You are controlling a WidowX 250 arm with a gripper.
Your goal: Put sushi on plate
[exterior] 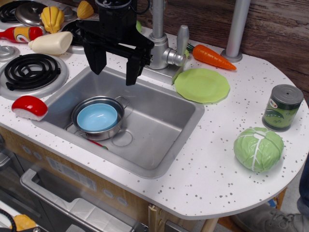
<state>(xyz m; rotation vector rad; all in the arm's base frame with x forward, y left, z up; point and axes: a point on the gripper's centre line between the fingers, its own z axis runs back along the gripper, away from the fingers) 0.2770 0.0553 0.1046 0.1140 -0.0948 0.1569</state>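
The sushi, red glossy top on a white base, lies on the counter left of the sink, in front of the coil burner. The light-green plate lies flat on the counter right of the sink, near the faucet. My black gripper hangs open and empty above the sink's back left part, fingers pointing down. It is well to the right of and above the sushi, and left of the plate.
A steel pot holding a light-blue bowl sits in the sink. A faucet, carrot, green can and cabbage stand to the right. A cream oblong toy and red-yellow bottle lie at the back left.
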